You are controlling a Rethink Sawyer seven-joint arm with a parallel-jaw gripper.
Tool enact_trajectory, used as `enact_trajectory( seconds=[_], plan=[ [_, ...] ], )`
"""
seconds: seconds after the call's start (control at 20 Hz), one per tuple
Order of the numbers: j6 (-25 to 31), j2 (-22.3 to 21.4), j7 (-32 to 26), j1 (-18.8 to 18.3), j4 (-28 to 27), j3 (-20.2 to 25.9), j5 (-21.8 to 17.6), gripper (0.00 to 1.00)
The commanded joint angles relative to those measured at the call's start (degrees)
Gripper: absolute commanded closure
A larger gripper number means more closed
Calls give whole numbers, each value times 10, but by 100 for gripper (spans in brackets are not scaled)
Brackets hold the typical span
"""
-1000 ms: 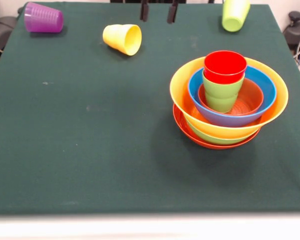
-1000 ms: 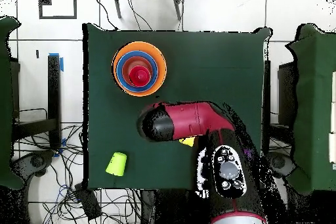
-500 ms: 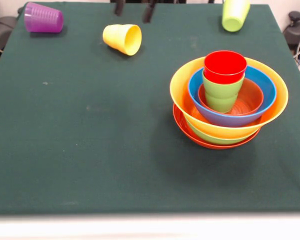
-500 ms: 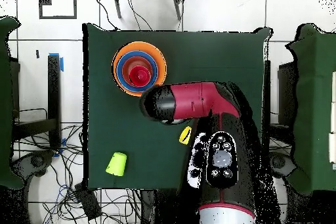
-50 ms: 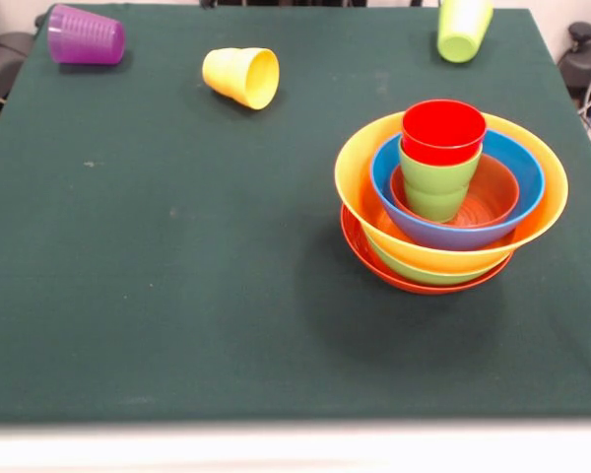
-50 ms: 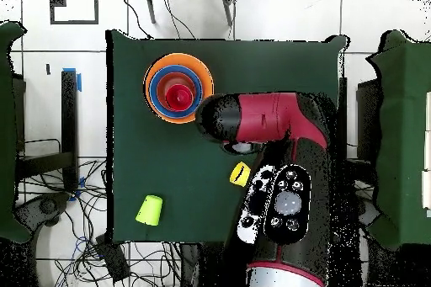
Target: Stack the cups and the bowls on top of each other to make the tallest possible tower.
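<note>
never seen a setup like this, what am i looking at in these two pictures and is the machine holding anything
It is one red and black robot arm at a green-covered table. One picture looks across the table, the other straight down from above. On the table stands a pile of nested bowls with a red cup inside a light green cup. A purple cup, a yellow cup and another light green cup lie loose. The arm's hand is open and holds nothing.
</note>
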Motion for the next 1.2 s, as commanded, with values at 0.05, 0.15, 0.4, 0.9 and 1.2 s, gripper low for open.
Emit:
enact_trajectory(
  seconds=[0.05,0.15,0.4,0.9,1.2],
  plan=[
    [104,66,178,49,-81,-23,12,0],
    [126,81,199,62,-106,-35,17,0],
    [208,129,222,80,-198,-47,29,0],
    [368,227,257,94,-380,-91,15,0],
    [400,260,236,94,-453,-95,16,0]
  ],
)
